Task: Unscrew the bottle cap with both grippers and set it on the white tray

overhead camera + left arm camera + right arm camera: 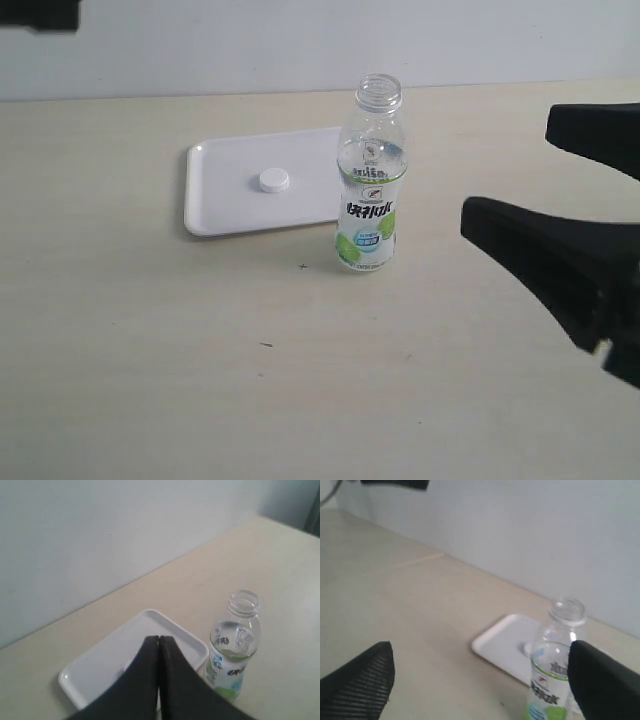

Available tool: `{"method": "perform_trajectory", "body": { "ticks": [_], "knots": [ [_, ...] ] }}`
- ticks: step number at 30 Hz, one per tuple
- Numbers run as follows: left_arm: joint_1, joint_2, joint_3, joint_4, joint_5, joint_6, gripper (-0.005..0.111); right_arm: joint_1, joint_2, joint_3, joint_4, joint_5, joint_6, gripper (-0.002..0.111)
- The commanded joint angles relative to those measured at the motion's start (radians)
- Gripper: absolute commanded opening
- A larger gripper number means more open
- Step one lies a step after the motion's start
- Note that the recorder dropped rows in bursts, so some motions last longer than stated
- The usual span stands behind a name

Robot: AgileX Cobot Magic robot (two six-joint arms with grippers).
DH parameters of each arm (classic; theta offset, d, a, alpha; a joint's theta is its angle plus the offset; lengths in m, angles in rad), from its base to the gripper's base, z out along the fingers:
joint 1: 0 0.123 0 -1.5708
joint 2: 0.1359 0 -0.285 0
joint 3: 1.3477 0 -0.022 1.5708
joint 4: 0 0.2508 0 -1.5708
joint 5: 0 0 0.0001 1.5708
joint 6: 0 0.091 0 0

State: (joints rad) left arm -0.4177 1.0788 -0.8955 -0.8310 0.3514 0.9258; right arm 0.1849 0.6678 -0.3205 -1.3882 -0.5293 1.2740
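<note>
The left gripper occupied the lower centre of the frame, jaws pressed together, empty. The white tray lay behind it. The bottle stood uncapped at lower right.

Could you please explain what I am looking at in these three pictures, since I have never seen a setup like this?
This is a two-armed robot at a pale table. One picture comes from a camera off the arms; the other two come from cameras on each wrist, looking past that arm's black tool. On the table stands a clear plastic drink bottle with a white-and-green label, its neck open. Beside it lies a flat white rectangular tray, and the small round white screw cap rests on it. The left tool is shut on nothing. The right tool is open and also holds nothing.
</note>
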Motion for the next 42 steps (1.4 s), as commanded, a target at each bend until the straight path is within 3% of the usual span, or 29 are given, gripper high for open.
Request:
{"method": "perform_trajectory", "body": {
  "ticks": [1,3,4,5,9,15,20,22,24,26,30,42],
  "knots": [
    [-0.003,-0.289,0.336,-0.579,-0.143,0.469,0.000,0.002,-0.126,0.047,-0.008,-0.120,0.077,0.088],
    [-0.003,-0.426,0.447,-0.835,-0.113,0.709,0.000,0.002,-0.150,0.058,-0.010,-0.157,0.091,0.088],
    [-0.003,-0.493,0.502,-0.913,-0.073,0.843,0.000,0.002,-0.161,0.059,-0.010,-0.185,0.101,0.088],
    [-0.003,-0.560,0.544,-0.913,-0.025,0.861,0.000,0.002,-0.165,0.062,-0.010,-0.203,0.111,0.088],
    [-0.003,-0.770,0.644,-0.913,0.065,0.785,0.000,0.002,-0.167,0.062,-0.010,-0.241,0.171,0.088],
    [-0.003,-1.057,0.797,-0.913,0.035,0.688,0.000,0.002,-0.167,0.062,-0.084,-0.269,0.289,0.088],
    [-0.001,-1.071,0.889,-0.913,-0.004,0.658,0.000,0.002,-0.163,0.064,-0.122,-0.348,0.352,0.087],
    [-0.001,-1.071,0.895,-0.913,-0.054,0.658,0.000,0.002,-0.163,0.064,-0.122,-0.330,0.352,0.073],
    [-0.001,-1.079,0.895,-0.913,-0.131,0.658,0.000,0.002,-0.163,0.064,-0.122,-0.295,0.350,0.042],
    [-0.001,-1.079,0.895,-0.913,-0.171,0.658,0.000,0.002,-0.163,0.064,-0.148,-0.219,0.345,-0.001],
    [-0.001,-1.079,0.895,-0.913,-0.155,0.663,0.000,0.002,-0.163,0.070,-0.174,-0.097,0.351,0.001],
    [-0.001,-1.079,0.895,-0.913,-0.153,0.665,0.000,0.002,-0.165,0.074,-0.175,-0.106,0.351,0.000]
  ]
}}
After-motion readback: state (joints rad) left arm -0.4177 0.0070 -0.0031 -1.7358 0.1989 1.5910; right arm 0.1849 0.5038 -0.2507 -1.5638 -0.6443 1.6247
